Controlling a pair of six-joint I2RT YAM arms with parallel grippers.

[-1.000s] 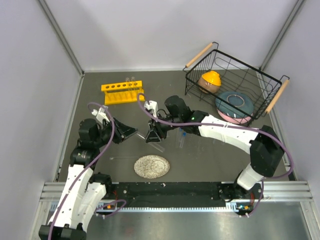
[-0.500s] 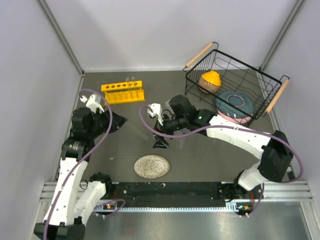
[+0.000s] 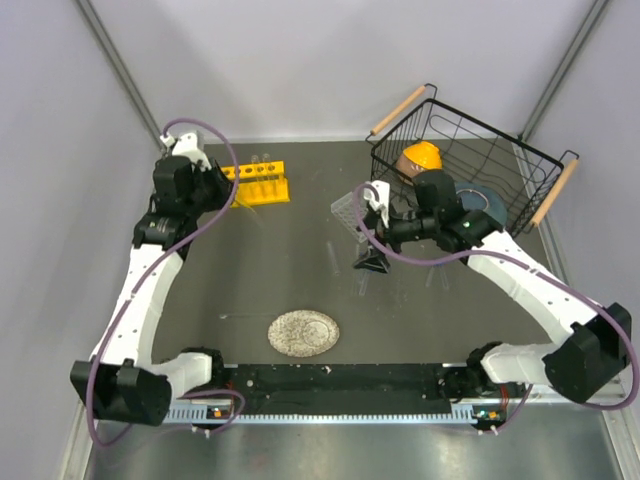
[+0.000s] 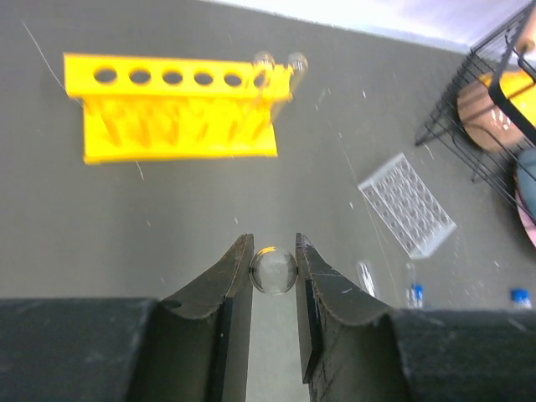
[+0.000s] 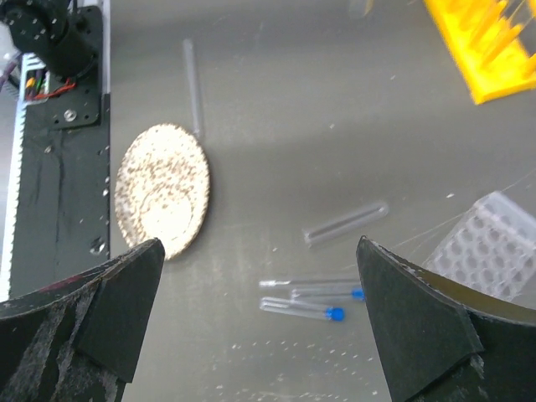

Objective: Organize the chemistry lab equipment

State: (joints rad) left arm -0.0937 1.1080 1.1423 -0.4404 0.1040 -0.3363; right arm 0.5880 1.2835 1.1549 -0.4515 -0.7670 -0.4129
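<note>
Left fingers (image 4: 219, 293) pinch a test tube (image 4: 274, 270) end-on, yellow rack (image 4: 167, 126) just ahead near the far-left corner; right fingers (image 5: 419, 310) spread wide.

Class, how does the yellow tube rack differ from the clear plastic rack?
The yellow rack is opaque; the clear rack is see-through. The yellow rack has one row of six round holes; the clear rack has a grid of many small cells. Glass tubes stand at the yellow rack's end; the clear rack looks empty. Both sit on the table.
</note>
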